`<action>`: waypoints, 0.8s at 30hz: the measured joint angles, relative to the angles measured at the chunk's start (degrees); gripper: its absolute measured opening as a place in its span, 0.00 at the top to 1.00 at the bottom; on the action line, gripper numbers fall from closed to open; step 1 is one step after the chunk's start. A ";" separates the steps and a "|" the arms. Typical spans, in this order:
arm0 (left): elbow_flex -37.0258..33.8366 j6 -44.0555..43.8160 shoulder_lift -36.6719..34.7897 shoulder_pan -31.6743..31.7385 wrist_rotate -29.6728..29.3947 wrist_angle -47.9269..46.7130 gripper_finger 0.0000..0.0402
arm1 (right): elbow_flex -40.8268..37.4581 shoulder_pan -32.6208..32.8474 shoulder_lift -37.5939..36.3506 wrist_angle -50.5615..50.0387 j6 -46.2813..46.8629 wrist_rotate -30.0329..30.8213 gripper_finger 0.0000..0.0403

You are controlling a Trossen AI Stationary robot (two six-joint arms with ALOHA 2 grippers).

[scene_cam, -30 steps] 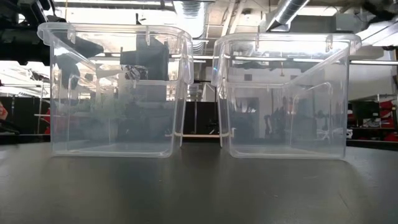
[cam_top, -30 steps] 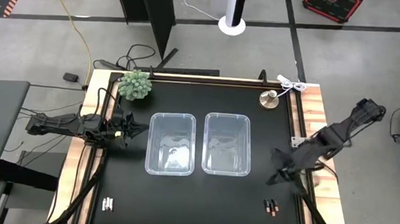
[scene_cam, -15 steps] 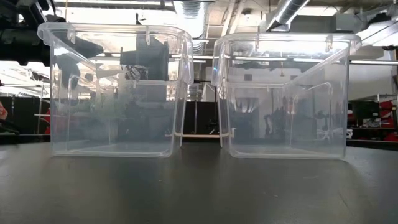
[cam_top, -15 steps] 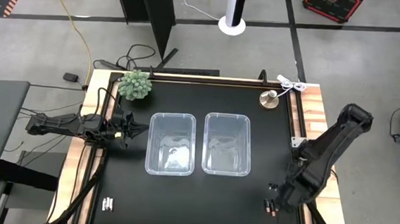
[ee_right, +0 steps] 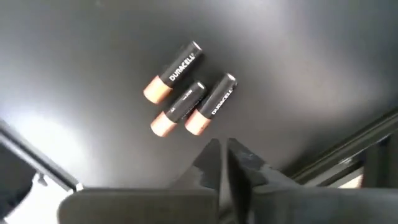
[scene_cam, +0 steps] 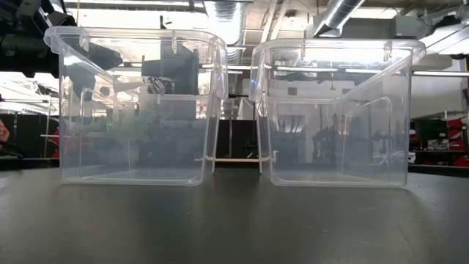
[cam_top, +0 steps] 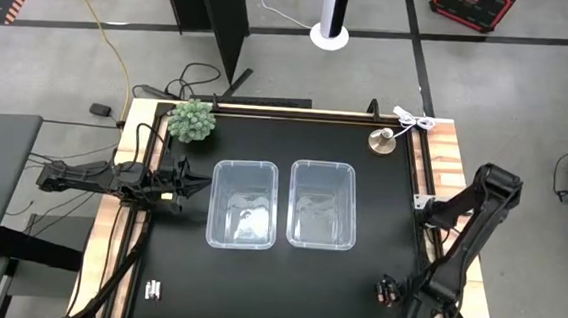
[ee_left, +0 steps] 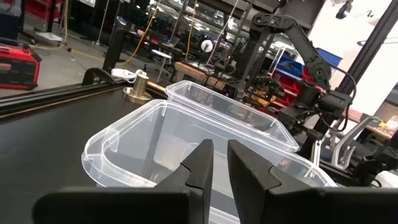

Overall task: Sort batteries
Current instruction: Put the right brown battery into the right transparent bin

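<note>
Three dark batteries with copper-orange ends (ee_right: 180,106) lie side by side on the black table near its near right corner. My right gripper (ee_right: 222,150) (cam_top: 388,291) hovers just above and beside them, shut, touching nothing. A few silvery-white batteries (cam_top: 153,289) lie near the near left corner. My left gripper (cam_top: 191,181) (ee_left: 220,149) waits at the table's left, pointing level at the left clear bin (cam_top: 212,204), open by a narrow gap.
Two clear plastic bins stand side by side mid-table, the left (scene_cam: 66,110) and the right (cam_top: 292,205) (scene_cam: 403,110). A small green plant (cam_top: 192,121) sits at the far left, a brass object (cam_top: 382,140) and a white cable (cam_top: 414,120) at the far right.
My right arm has folded back and carried its gripper from the table's right edge toward the near edge and down, until it hangs over the dark batteries. The batteries and bins have stayed where they were.
</note>
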 joint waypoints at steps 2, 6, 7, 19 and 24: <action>0.00 0.52 0.00 0.00 0.02 -0.17 0.88 | -0.02 0.26 1.09 0.37 3.53 1.18 0.78; 0.00 0.33 -0.01 0.00 0.65 -0.31 0.88 | 0.00 1.07 2.40 1.97 7.53 3.44 0.59; 0.00 0.32 0.00 0.00 0.68 -0.33 0.88 | 0.00 1.33 2.57 2.19 8.68 4.50 0.54; 0.00 2.00 -0.01 0.00 0.66 -0.33 0.88 | 0.00 3.61 7.04 0.59 19.02 7.42 0.44; 0.00 0.96 -0.02 0.00 0.68 -0.33 0.88 | 0.00 2.80 8.54 0.67 18.72 7.40 0.45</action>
